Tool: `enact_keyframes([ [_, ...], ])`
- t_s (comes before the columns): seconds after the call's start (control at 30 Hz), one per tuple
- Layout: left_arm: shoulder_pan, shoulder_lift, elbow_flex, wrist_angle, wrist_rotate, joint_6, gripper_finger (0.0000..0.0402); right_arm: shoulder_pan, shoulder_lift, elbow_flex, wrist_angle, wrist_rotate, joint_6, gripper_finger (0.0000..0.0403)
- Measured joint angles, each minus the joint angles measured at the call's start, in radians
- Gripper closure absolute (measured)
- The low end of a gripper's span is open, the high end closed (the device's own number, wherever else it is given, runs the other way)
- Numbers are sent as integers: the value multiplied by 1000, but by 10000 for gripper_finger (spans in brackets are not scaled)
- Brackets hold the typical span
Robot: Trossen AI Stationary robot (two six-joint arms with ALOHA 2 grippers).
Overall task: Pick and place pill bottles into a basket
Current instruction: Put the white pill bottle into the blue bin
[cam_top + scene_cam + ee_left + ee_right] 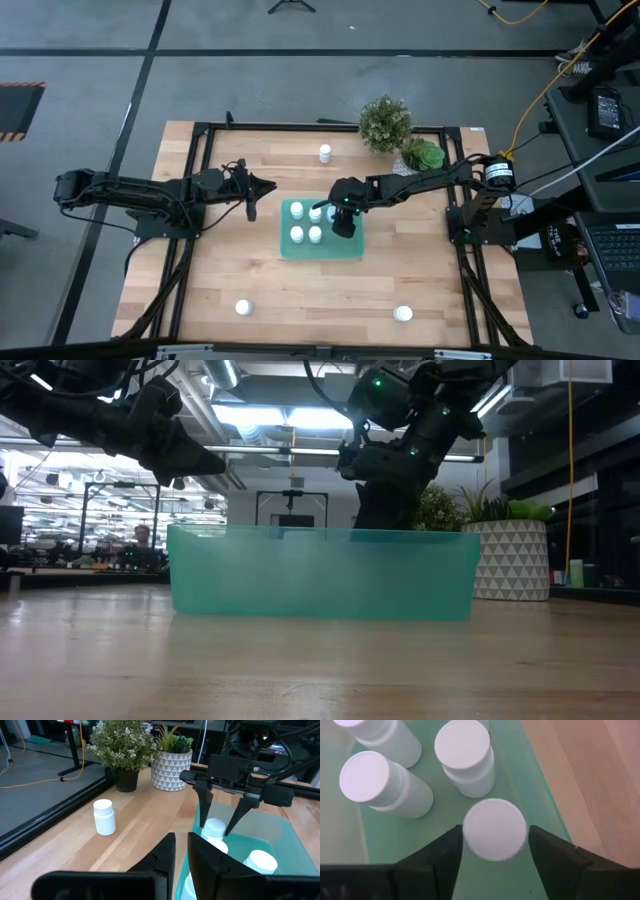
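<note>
The teal tray lies at the table's middle, and several white pill bottles stand in it on their bases. My right gripper points down into the tray's right part, opening around one more bottle. My left gripper hovers left of the tray, shut and empty; its fingers also show in its own wrist view. Three bottles stand on the table: one at the far side, one near left and one near right. My right gripper has the bottle's cap between its two fingers, one on either side, coming from above and pointing down. The bottle is upright inside the tray. Its base is hidden, so I cannot tell whether it stands on the tray floor.
Two potted plants stand at the table's far right: a bushy one and one in a white patterned pot. A black frame runs round the table. Bare wood lies on the near side of the tray.
</note>
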Motion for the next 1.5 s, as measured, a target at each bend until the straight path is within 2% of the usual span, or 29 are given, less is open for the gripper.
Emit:
enact_keyframes([
  [0.3, 0, 0, 0, 0, 0, 0, 357, 0, -20, 0, -31, 0, -24, 131],
  [0.7, 0, 0, 0, -45, 5, 54, 357, 6, -148, 2, -66, 1, -17, 128],
  [0.8, -2, 0, 0, -45, 11, 90, 357, 29, -188, 2, -87, 45, -29, 133],
  [0.9, -12, 0, 0, -50, 40, 121, 357, 63, -239, -5, -113, 104, -103, 149],
  [1.07, -41, 0, 0, -55, 112, 173, 357, 111, -332, -80, -77, 107, -177, 198],
  [1.33, -72, 0, 0, -76, 122, 192, 357, 107, -506, -418, 316, 109, -257, 293],
  [1.5, -71, 0, 0, -90, 122, 192, 357, 99, -600, -574, 512, 109, -297, 337],
])
